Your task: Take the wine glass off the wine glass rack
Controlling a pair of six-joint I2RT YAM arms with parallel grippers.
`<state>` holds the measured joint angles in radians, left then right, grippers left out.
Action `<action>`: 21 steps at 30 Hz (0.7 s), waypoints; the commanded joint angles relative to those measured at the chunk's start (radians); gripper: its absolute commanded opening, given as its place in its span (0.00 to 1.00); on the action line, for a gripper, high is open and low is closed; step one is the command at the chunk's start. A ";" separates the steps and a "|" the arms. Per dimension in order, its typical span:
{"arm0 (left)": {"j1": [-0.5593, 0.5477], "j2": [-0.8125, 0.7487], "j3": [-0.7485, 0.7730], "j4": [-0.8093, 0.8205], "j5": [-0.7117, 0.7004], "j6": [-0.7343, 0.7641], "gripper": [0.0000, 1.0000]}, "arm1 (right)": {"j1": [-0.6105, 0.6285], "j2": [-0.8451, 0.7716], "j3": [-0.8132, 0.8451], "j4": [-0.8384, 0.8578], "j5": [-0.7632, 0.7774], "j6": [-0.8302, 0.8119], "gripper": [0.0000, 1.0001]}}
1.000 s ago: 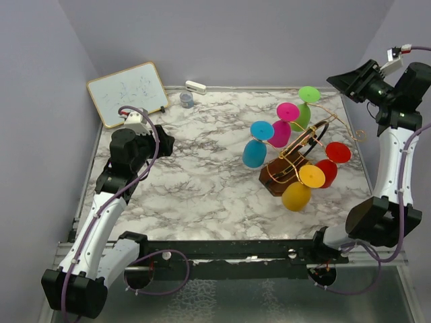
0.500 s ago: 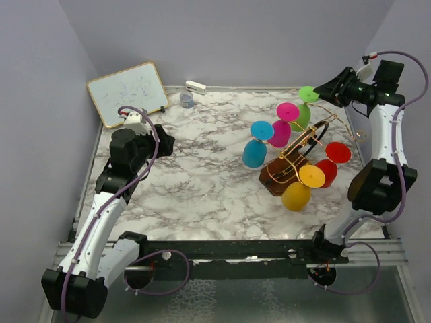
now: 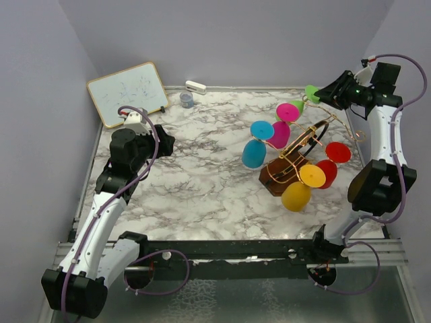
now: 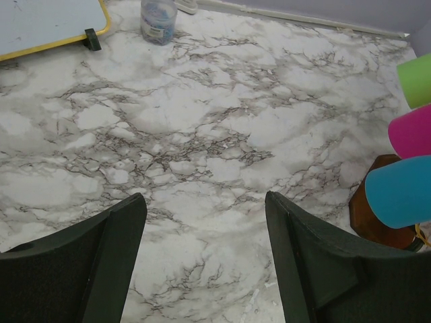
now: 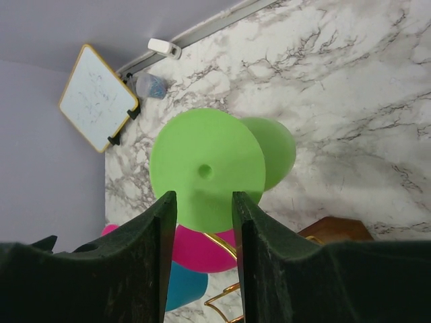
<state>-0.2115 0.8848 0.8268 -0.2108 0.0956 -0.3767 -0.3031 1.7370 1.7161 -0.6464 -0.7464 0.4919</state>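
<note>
The wine glass rack [image 3: 285, 172], a dark wooden block with curling gold wire arms, stands right of the table's middle. Several coloured glasses hang on it: green [image 3: 310, 90], magenta [image 3: 282, 132], blue [image 3: 254, 153], yellow [image 3: 296, 196] and red [image 3: 329, 169]. My right gripper [image 3: 322, 95] is at the rack's far top corner, against the green glass. In the right wrist view the green glass's round foot [image 5: 205, 168] faces me just beyond the fingertips. The gripper [image 5: 204, 196] is open, its jaws narrower than the foot. My left gripper [image 4: 205, 198] hangs open over bare marble at the left.
A small whiteboard [image 3: 128, 92] leans at the back left corner. Beside it stand a small blue-lidded jar [image 3: 186, 99] and a white eraser [image 3: 195, 87] by the back edge. The rack's gold wire loops [image 3: 350, 134] stick out toward the right arm.
My right arm swung down and forward to the green glass while its jaws narrowed. The green glass has tilted, its foot shifted slightly to the right. The left arm stayed still.
</note>
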 commanded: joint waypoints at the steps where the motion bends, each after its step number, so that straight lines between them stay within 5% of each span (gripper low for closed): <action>1: -0.002 0.003 -0.008 0.018 0.001 -0.008 0.74 | -0.003 -0.052 -0.020 0.036 0.043 -0.003 0.38; 21: -0.003 0.013 -0.008 0.021 0.007 -0.008 0.74 | -0.004 -0.131 -0.015 0.006 0.212 -0.002 0.37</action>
<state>-0.2115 0.8982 0.8268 -0.2104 0.0959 -0.3767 -0.3031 1.6440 1.6985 -0.6319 -0.6296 0.4927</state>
